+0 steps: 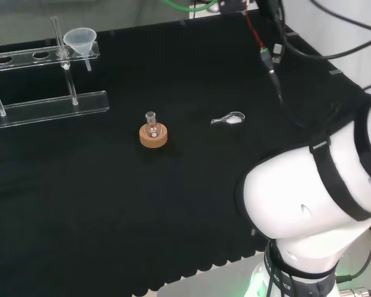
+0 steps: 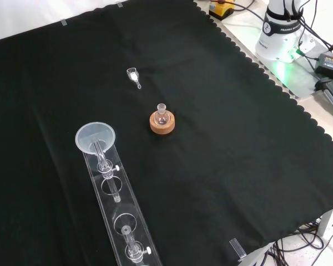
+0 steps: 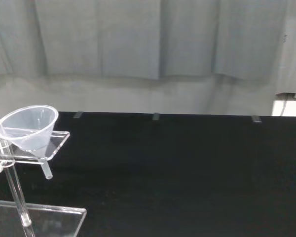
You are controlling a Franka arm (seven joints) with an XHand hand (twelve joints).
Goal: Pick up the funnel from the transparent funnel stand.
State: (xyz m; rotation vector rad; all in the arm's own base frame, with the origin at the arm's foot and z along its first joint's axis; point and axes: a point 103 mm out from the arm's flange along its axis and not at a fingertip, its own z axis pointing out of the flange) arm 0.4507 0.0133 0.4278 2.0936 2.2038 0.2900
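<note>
Just one funnel (image 1: pixel 80 40), one stand (image 1: pixel 46 105)

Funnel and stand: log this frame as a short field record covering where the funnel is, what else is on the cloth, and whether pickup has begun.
funnel: seated in the end hole of the funnel stand, spout hanging below the top plate
funnel stand: clear, at the head view's far left, other holes vacant
flask: small, upright on a cork ring, mid-cloth
small glass piece: lying on its side, apart from the flask
pickup: not yet begun, funnel untouched
</note>
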